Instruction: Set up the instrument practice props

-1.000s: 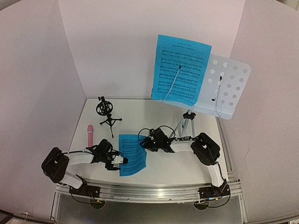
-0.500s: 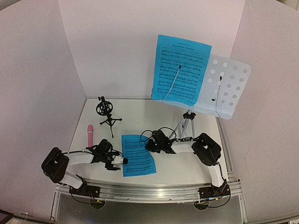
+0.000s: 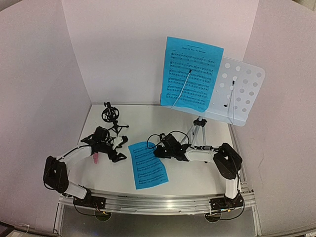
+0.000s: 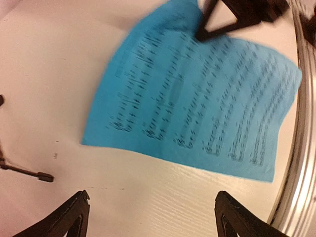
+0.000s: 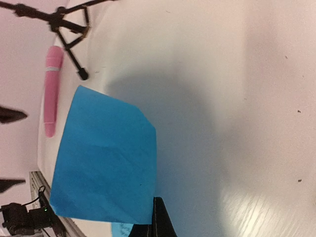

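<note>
One blue sheet-music page lies near the table's front, its far edge lifted. My right gripper is shut on that edge, and the right wrist view shows the page's blank underside beside the closed jaws of the right gripper. My left gripper hangs open to the page's left, with bare table between its fingers and the printed page ahead. The pink microphone is mostly hidden under the left arm, and shows clearly as the microphone in the right wrist view. The black mic mount stands behind. A second blue page hangs on the music stand.
The stand's silver tripod legs rise just behind my right arm. Pale pink walls close in the table on three sides. A metal rail runs along the near edge. One leg of the mic mount reaches toward the left gripper.
My right gripper shut on the page and drew it rightward, turning it. My left gripper left the page's left edge, opened wider and moved back-left over the pink microphone.
</note>
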Tool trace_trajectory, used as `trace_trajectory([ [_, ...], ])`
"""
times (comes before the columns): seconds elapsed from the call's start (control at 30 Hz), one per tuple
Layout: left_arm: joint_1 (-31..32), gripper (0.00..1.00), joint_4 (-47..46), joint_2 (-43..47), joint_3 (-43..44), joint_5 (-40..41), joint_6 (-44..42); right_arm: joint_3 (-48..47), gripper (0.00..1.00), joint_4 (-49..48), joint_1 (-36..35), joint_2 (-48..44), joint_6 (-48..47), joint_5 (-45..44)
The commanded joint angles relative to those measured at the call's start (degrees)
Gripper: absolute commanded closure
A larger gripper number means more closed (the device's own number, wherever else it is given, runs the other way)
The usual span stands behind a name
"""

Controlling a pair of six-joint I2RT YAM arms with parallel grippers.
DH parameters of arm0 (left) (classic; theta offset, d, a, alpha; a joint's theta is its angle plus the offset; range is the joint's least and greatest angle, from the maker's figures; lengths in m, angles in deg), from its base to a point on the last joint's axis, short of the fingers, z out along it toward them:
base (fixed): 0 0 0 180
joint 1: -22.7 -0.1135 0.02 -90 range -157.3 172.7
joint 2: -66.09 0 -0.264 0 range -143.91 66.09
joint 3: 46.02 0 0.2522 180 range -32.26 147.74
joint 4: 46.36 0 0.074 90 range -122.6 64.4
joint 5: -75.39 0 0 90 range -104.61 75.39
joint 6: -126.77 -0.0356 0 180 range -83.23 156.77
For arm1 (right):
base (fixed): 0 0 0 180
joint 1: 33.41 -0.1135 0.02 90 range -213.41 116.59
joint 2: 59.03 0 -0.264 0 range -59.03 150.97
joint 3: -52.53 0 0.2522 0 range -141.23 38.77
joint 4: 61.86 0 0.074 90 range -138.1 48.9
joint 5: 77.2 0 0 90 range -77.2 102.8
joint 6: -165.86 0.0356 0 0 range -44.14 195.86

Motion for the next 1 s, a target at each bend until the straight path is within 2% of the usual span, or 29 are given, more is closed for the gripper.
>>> trace_trajectory([
  [0.0, -3.9, 0.07, 6.2, 5.8, 3.0, -10.2, 21.9, 0.4, 1.0, 2.3, -4.3, -9.7, -6.8, -4.2],
  [0.13, -4.1, 0.01, 2.9, 10.5, 0.8, -12.3, 32.2, 1.3, 1.0, 2.4, -7.2, -15.1, -8.3, -8.7],
  [0.33, -4.1, 0.0, -5.6, 20.6, -3.4, -12.6, 43.7, 1.3, 1.0, 2.4, -9.0, -21.3, -8.4, -11.7],
  [0.47, -4.1, 0.0, -9.1, 25.8, -5.2, -14.5, 48.0, 1.3, 1.0, 2.3, -9.8, -24.8, -8.1, -12.7],
  [0.73, -2.9, 0.0, -17.0, 25.1, -5.0, -16.0, 54.9, 0.3, 1.0, -4.8, -10.1, -28.2, -9.7, -11.7],
  [0.97, 2.8, 0.0, -20.1, 23.7, -3.1, -14.1, 57.0, -1.9, 1.0, -6.2, -10.2, -28.9, -11.2, -10.2],
])
